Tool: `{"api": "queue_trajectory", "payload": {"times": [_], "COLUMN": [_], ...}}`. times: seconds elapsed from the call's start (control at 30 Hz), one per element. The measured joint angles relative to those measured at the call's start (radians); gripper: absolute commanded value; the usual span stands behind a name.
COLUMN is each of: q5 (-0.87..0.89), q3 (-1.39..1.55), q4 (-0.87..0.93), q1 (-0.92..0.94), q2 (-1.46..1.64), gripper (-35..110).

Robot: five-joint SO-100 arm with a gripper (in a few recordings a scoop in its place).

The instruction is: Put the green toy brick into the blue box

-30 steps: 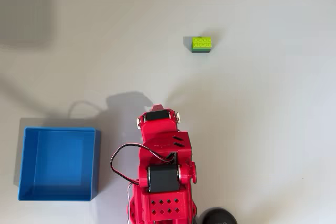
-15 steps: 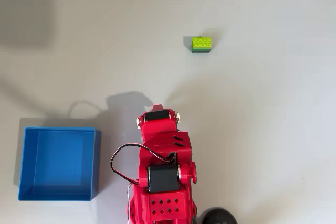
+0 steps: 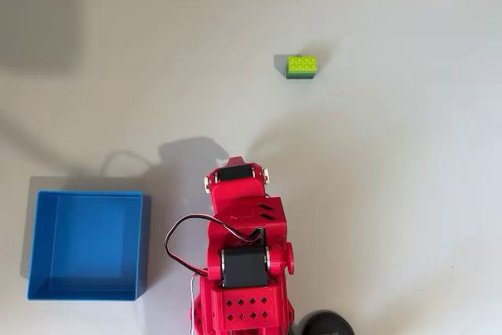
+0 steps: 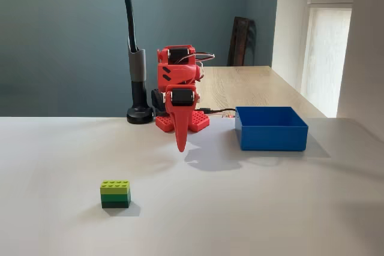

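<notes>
The green toy brick (image 3: 301, 66) stands alone on the white table, lime layer on top, at the upper right of the overhead view and at the front left of the fixed view (image 4: 115, 194). The blue box (image 3: 88, 245) sits empty at the lower left of the overhead view and to the right in the fixed view (image 4: 270, 128). My red arm (image 3: 239, 233) is folded up at the bottom centre. Its gripper (image 4: 180, 142) points down at a slant at the table between brick and box, far from both. The fingers lie together, shut on nothing.
A black pole on a round base (image 4: 139, 114) stands just beside my arm's base (image 3: 321, 324). A black and red cable (image 3: 176, 241) loops off the arm toward the box. Bare white table (image 3: 408, 194) lies around the brick.
</notes>
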Motion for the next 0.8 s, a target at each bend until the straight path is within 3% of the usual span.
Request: {"api": "queue_trajectory", "payload": {"times": [0.8], "q5": [-0.029], "q3": [-0.123], "q4": [-0.083], "q1": [0.000], "q2": [-0.074], "gripper": [0]}}
